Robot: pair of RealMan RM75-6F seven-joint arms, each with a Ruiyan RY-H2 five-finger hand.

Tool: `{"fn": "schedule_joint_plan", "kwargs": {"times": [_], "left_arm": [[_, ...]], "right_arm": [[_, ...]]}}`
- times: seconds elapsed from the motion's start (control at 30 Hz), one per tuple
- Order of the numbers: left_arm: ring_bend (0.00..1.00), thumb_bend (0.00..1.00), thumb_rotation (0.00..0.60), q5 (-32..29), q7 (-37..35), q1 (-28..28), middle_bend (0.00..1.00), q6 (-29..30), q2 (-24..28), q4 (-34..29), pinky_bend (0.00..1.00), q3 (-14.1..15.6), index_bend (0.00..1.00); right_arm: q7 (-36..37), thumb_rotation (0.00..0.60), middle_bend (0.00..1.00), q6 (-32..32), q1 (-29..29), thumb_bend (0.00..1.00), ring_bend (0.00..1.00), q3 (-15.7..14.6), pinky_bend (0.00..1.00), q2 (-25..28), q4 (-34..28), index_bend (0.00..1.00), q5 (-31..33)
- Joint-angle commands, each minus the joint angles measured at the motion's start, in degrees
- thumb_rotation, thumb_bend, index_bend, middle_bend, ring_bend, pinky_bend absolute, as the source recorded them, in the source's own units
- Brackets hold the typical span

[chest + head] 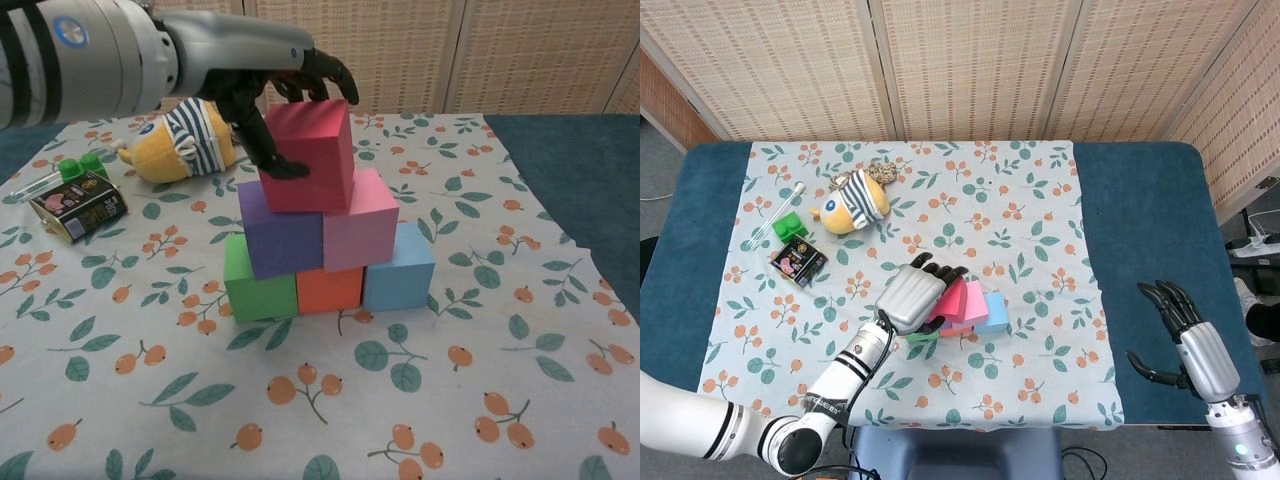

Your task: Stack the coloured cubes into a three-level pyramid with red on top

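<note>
1. Nearest us in the head view, our right hand point(1192, 337) hangs over the bare blue edge of the counter point(1150, 210), fingers spread and holding nothing. We judge it is parked well apart from the stack so it cannot knock it; the chest view does not show it at all.

2. The bottom row sits on the floral cloth point(420, 400): green cube point(252, 288), orange cube point(330, 290) and blue cube point(402, 268), pressed side by side to make a wide base. Only the orange cube's front face shows, so we cannot tell how deep it sits.

3. On that row rest the purple cube point(283, 238) and pink cube point(362, 224), touching each other and straddling the seams below, which is what gives the top cube a flat seat.

4. Our left hand point(275, 105) grips the red cube point(308, 155) from above, thumb on its front face and fingertips over its back top edge. The cube is over the purple-pink seam, slightly tilted; its underside is hidden, so we cannot tell whether it bears fully on both. We judge the hand keeps hold to square it before release.

5. In the head view the hand covers only the left part of the stack.

6. Farther back lie a small dark packet point(78, 205), a green brick point(83, 165) and a striped yellow plush toy point(180, 138), no part of the pyramid. The arm cuts off the toy's top.
</note>
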Motion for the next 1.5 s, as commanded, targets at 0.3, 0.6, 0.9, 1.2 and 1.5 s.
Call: {"fn": "schedule_joint_plan", "kwargs": {"times": [0.3,0.6,0.9,1.2,1.5], "left_arm": [[0.23,0.36,0.600,-0.3,1.7,-0.5,0.35,1.0,-0.4,0.2,0.15,0.5,0.08],[0.21,0.37,0.600,-0.7,2.4,-1.2,0.29,0.6,0.1,-0.4,0.16,0.5,0.05],[0.13,0.37,0.600,-1.1,3.0,-1.6,0.13,0.9,-0.3,-0.2,0.15,0.6,0.01],[0.11,0.37,0.600,-1.5,1.3,-1.7,0.10,-1.1,0.9,-1.2,0.15,0.2,0.00],[0.08,0.36,0.600,1.8,0.2,-0.5,0.05,0.4,3.4,-3.2,0.15,0.2,0.00]], "right_arm": [[-0.2,0.446,0.08,-0.5,0.1,0.26,0.00,0.1,0.00,0.1,-0.1,0.00,0.3],[-0.3,0.446,0.08,-0.4,-0.1,0.26,0.00,0.2,0.00,0.1,-0.1,0.00,0.3],[-0.3,0.446,0.08,-0.6,-0.1,0.26,0.00,0.2,0.00,0.2,-0.1,0.00,0.3],[-0.3,0.446,0.08,-0.6,-0.2,0.26,0.00,0.3,0.00,0.1,0.1,0.00,0.4],[-0.3,0.445,0.08,-0.4,-0.3,0.26,0.00,0.2,0.00,0.2,0.1,0.00,0.1]]}}
